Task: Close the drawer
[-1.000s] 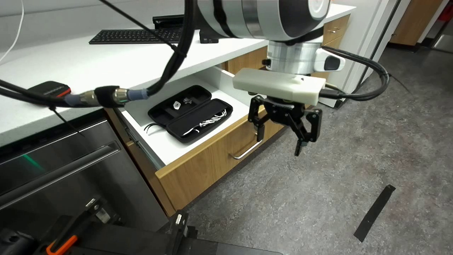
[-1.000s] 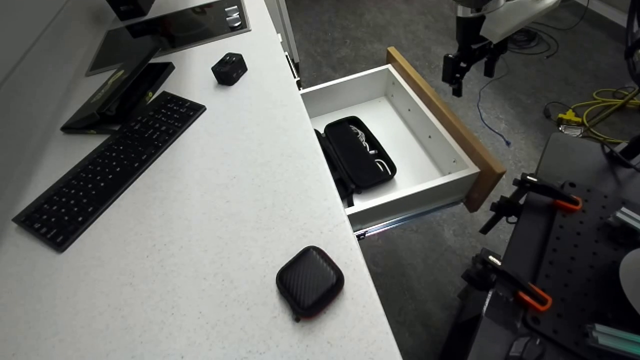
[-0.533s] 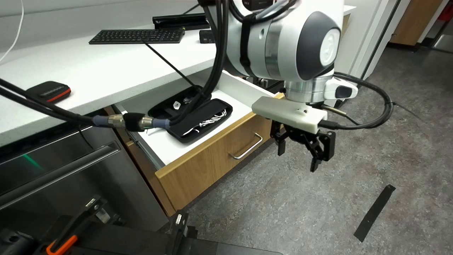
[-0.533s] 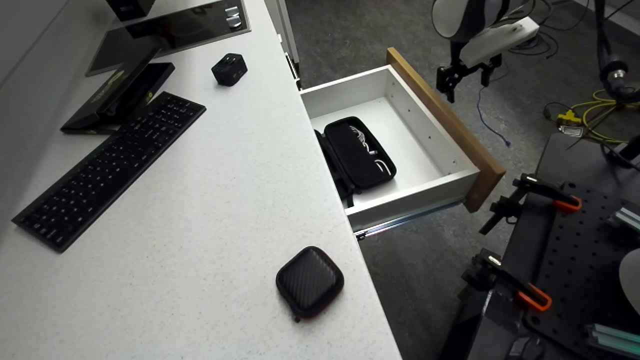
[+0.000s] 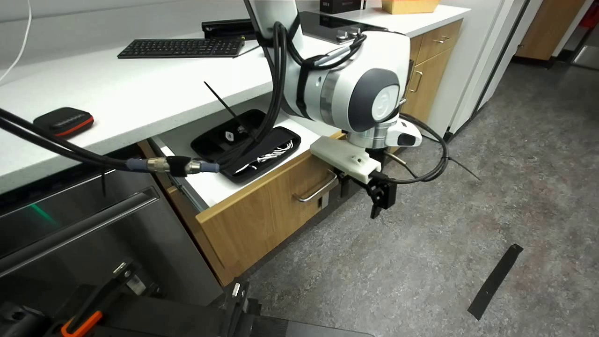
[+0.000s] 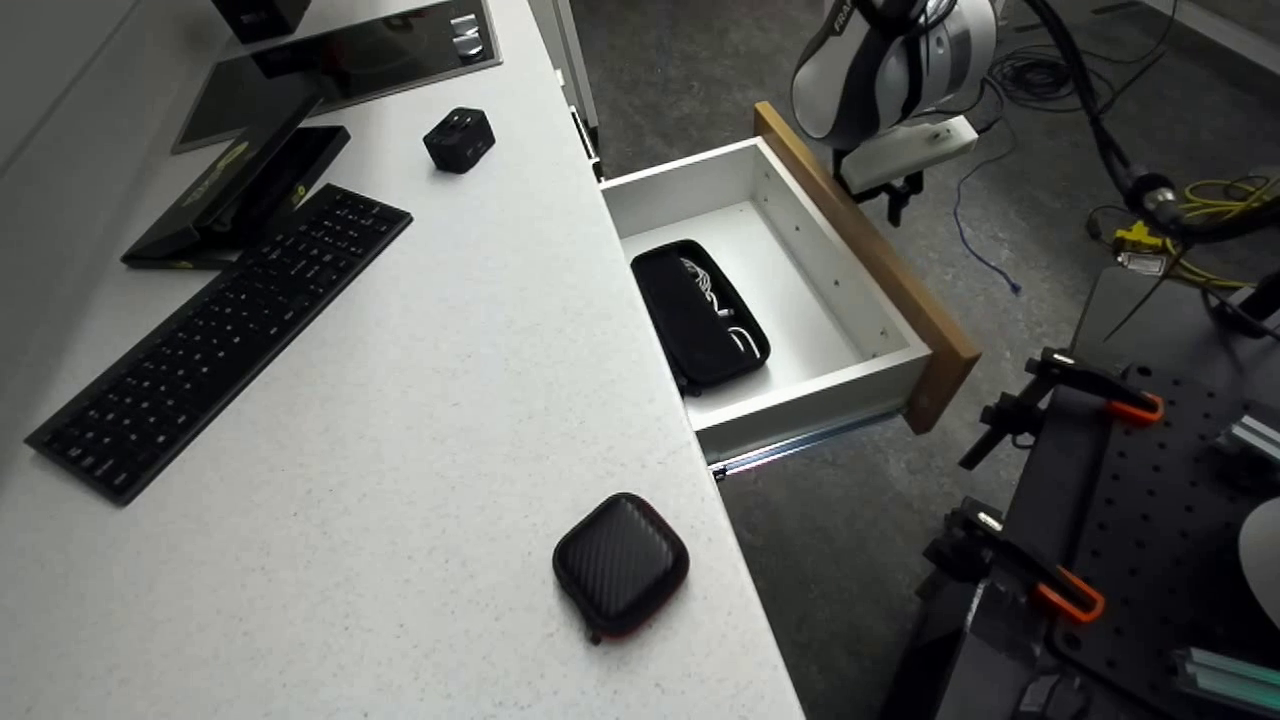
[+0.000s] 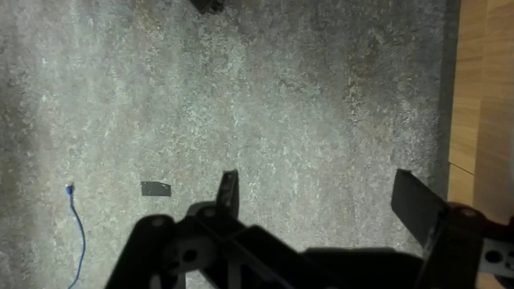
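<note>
The drawer (image 5: 262,224) has a light-oak front and white inner walls and stands pulled out from under the counter. Its front also shows in an exterior view (image 6: 880,265). Its silver bar handle (image 5: 318,191) faces the room. My gripper (image 5: 360,200) hangs in front of the drawer's far half, beside the handle, close against the front; whether it touches cannot be told exactly. In the wrist view the gripper (image 7: 315,172) is open with only floor between its fingers, and light wood (image 7: 496,168) stands at the right edge. In an exterior view the arm partly hides the gripper (image 6: 895,200).
An open black case (image 5: 266,150) with white cables lies inside the drawer. The white counter (image 6: 450,420) above holds a keyboard (image 5: 180,48) and a small black pouch (image 6: 620,565). A black platform with clamps (image 6: 1130,440) stands near the drawer's near corner.
My gripper has come down and moved in against the drawer front, staying open. The drawer and the case in it have shifted a little inward, toward the counter.
</note>
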